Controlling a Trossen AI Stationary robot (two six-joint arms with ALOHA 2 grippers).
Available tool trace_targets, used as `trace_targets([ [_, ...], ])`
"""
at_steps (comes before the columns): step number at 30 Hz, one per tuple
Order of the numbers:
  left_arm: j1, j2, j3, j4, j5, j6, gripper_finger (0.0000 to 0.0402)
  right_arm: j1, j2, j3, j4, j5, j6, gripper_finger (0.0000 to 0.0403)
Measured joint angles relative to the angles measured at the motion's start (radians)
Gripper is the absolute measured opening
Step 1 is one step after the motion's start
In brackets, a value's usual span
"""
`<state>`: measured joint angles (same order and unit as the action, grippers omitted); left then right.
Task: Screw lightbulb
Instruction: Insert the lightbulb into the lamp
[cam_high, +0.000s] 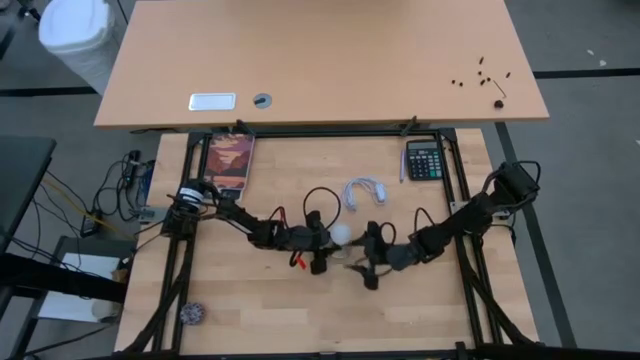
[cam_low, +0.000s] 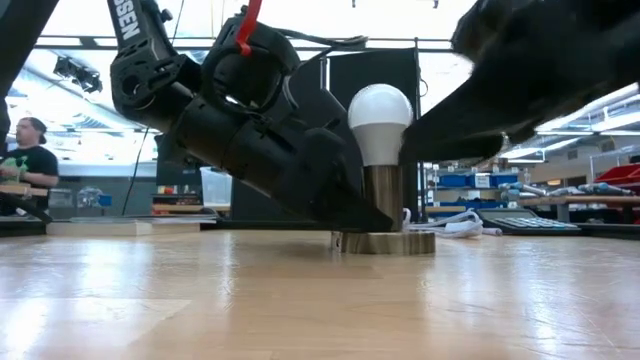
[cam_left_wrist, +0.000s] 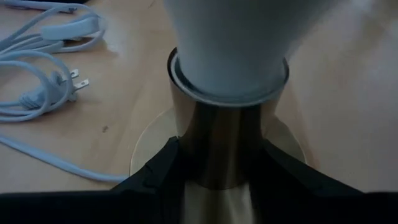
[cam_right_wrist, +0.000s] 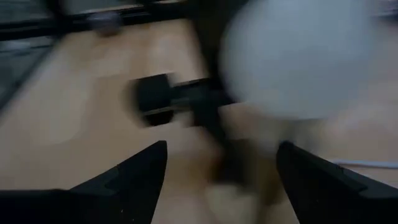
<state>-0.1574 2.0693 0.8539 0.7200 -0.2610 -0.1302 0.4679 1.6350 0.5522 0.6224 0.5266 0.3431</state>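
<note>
- The lightbulb stands upright in a brass-coloured socket, whose round flat base rests on the wooden surface.
- The left jaws are closed on the socket's stem, one dark finger on each side of it, well below the white neck of the bulb. They hold the socket and not the bulb itself.
- In the low view the left arm comes down from above at a slant, and its tip touches the socket near the base.
- The right jaws stand wide and hold nothing. The bulb is just ahead of them and a little to one side, not between the fingers.
- In the high view the two grippers face each other, with the bulb between them; the right gripper is just beside it.
- A coiled white cord with a plug lies on the surface beyond the left jaws, near the socket but apart from it.
- A calculator and a book with a picture cover lie on the surface far behind both jaws, well apart from the bulb.
- A person sits in the room behind the surface.
</note>
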Motion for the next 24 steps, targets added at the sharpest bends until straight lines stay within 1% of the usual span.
trace_targets([
  [1, 0.002, 0.000, 0.000, 0.001, -0.008, -0.003, 0.0173, 0.014, -0.002, 0.001, 0.009, -0.025, 0.001, 0.0307],
  [3, 0.007, 0.001, 0.000, 0.002, -0.009, -0.005, 0.0173, 0.039, -0.005, 0.003, 0.006, -0.027, 0.000, 0.0307],
  [6, 0.007, 0.001, 0.000, 0.002, -0.011, -0.005, 0.0173, 0.049, -0.017, 0.002, -0.073, 0.040, 0.015, 0.0307],
  [8, 0.006, 0.001, 0.000, 0.001, -0.010, -0.004, 0.0173, 0.037, -0.035, 0.002, -0.140, 0.086, 0.051, 0.0307],
  [10, 0.006, 0.001, 0.000, 0.001, -0.009, -0.004, 0.0173, 0.011, -0.051, 0.002, -0.186, 0.097, 0.069, 0.0307],
  [14, 0.006, 0.000, 0.000, 0.001, 0.008, 0.008, 0.0173, -0.035, -0.089, 0.002, -0.175, 0.095, -0.005, 0.0307],
  [18, 0.006, 0.000, 0.000, 0.003, 0.020, 0.018, 0.0173, -0.097, -0.126, 0.002, -0.167, 0.014, -0.074, 0.0307],
  [21, 0.006, 0.000, 0.000, 0.003, 0.021, 0.019, 0.0173, -0.147, -0.133, 0.002, -0.168, -0.063, -0.082, 0.0307],
  [24, 0.005, 0.000, 0.000, 0.003, 0.023, 0.019, 0.0173, -0.182, -0.133, 0.002, -0.168, -0.113, -0.087, 0.0307],
])
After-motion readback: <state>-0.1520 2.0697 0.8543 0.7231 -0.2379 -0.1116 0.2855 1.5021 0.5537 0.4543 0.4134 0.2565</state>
